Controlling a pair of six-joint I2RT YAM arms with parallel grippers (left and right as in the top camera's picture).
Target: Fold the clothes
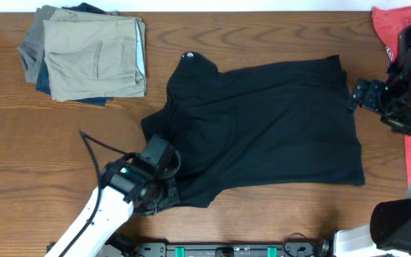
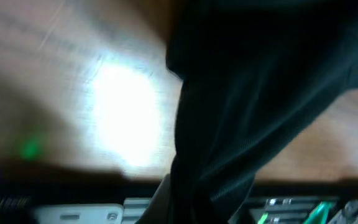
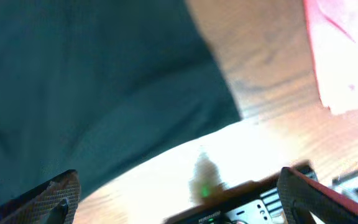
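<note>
One fold at most is begun: the large black soft-fabric garment (image 1: 262,121) lies spread nearly flat across the middle of the brown wooden counter (image 1: 41,150), its small white round logo (image 1: 188,55) near the far edge, and we judge almost the whole folding left to do. Our left gripper (image 1: 161,173) sits at the garment's near left corner, closed tight on a pinch of the black cloth, which the left wrist view shows draping from it. Our right gripper (image 1: 353,95) hovers just beside the garment's right edge, near its middle, jaws spread wide and holding nothing. We count one black garment, one red-coral shirt (image 1: 394,25) at the far right edge, one pile of folded trousers (image 1: 91,57) at the far left showing three colours, tan, grey and blue, and two grippers.
</note>
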